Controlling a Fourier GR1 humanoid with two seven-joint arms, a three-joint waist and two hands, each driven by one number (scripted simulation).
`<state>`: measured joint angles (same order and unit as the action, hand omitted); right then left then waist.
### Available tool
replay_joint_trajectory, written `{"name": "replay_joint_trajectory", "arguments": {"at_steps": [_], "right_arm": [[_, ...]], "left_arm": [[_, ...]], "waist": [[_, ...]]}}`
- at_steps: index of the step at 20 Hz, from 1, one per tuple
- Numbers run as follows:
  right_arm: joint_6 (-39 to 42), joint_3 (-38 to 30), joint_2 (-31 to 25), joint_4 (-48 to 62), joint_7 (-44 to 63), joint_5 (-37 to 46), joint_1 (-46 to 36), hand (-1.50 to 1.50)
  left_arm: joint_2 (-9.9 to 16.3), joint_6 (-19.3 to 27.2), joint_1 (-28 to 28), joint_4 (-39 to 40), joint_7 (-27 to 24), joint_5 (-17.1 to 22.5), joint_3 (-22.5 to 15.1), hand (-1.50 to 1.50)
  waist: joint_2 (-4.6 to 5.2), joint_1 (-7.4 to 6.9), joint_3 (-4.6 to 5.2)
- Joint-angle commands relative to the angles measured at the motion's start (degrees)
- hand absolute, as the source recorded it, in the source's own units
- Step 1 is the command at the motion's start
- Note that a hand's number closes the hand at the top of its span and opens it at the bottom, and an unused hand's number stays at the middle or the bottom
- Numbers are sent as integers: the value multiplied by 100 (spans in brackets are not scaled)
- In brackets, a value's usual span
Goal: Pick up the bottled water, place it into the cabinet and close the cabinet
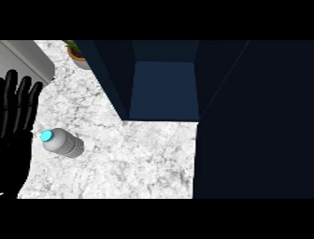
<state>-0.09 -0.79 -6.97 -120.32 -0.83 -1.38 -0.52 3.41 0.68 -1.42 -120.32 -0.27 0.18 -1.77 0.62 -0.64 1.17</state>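
Where the view begins at its left edge, one black hand [8, 116] shows: the robot's left hand, standing with its fingers [23, 95] straight, close together and pointing up toward the top of the view. It holds nothing. Its palm and wrist run down along the left edge toward the lower corner. No second hand shows anywhere in the view.

Just right of that hand stands one bottled water [62, 143] on the white marbled table [139, 158]. The bottle is grey and ribbed with a bright cyan cap [46, 136], and the cap end points up. It is near the fingers' lower part, but whether it touches the hand I cannot tell.

Above the hand, in the upper left corner, sits one grey slab-like thing [22, 56] on the table; what it is I cannot tell. Further right, near the top edge, is one potted plant [77, 53] in a terracotta-coloured pot, partly hidden by the cabinet.

One dark blue cabinet [163, 88] stands next, open, its inside showing as a lighter blue recess. At the right, its one door [267, 121] fills the view from top to bottom as a very dark panel.
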Motion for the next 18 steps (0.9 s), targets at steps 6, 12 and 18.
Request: {"name": "replay_joint_trajectory", "arguments": {"at_steps": [6, 12, 18], "right_arm": [[-128, 58, 232, -549, 85, -57, 713, -150], [752, 1174, 36, -1449, 800, -710, 1565, -150], [806, 1824, 90, -2281, 710, -267, 2626, -150]], "left_arm": [[1388, -2423, -232, 1126, -506, 2659, 1283, -150], [2119, -3176, -71, 2047, 541, 4321, 1937, -150], [2751, -3627, 294, 2035, 1083, 5097, 2400, -150]], "waist": [[-58, 190, -97], [-80, 148, -106], [-81, 96, -117]]}}
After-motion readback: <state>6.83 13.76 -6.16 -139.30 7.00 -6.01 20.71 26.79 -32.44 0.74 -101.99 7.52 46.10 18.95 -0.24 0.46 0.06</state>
